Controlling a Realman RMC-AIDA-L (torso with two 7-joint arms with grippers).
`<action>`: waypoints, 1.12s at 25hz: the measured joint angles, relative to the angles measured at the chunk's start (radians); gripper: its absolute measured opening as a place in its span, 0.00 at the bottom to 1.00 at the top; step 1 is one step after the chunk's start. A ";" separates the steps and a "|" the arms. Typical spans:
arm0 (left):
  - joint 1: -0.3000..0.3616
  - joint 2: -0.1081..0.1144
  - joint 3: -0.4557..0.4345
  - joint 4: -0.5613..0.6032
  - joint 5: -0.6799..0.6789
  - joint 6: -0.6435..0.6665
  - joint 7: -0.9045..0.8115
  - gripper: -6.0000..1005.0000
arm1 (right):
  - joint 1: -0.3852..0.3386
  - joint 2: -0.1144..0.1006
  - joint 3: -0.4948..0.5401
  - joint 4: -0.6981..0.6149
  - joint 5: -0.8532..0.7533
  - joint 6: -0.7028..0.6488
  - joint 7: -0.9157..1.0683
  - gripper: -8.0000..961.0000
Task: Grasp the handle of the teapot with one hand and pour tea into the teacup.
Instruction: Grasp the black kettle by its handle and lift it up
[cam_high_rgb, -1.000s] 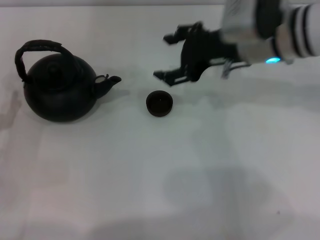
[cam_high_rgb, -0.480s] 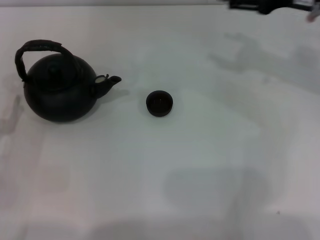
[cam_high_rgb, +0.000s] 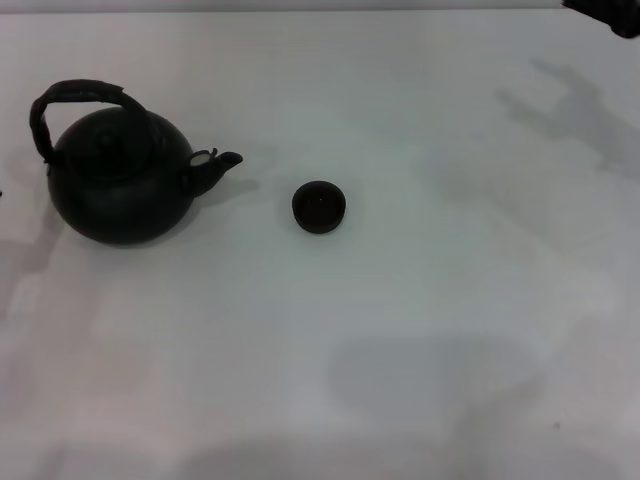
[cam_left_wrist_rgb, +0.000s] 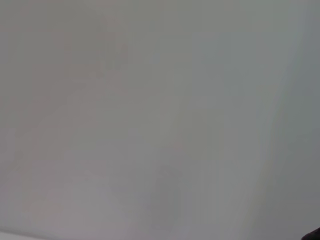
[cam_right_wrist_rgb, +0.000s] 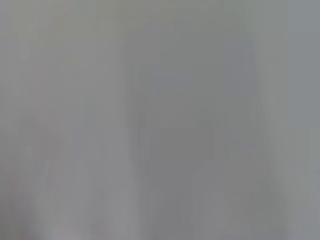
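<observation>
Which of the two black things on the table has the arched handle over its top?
The teapot, the large round one on the left; its handle loops overhead. The teacup beside its spout is tiny and handleless.

right tool (cam_high_rgb: 612, 12) drawn back from above the teacup (cam_high_rgb: 319, 207), now only a sliver at the far right corner

A plain white table (cam_high_rgb: 400, 330) with faint grey shadows fills the view.
</observation>
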 joint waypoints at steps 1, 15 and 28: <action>0.003 0.000 0.000 0.000 0.006 -0.009 0.000 0.88 | -0.001 0.000 0.012 0.013 0.000 0.000 -0.012 0.90; 0.053 0.003 0.000 -0.009 0.110 -0.132 -0.003 0.88 | 0.007 -0.004 0.076 0.070 -0.006 -0.042 -0.076 0.90; -0.012 0.009 -0.011 0.001 0.120 -0.064 -0.054 0.88 | 0.032 0.001 0.070 0.143 -0.005 -0.062 -0.131 0.90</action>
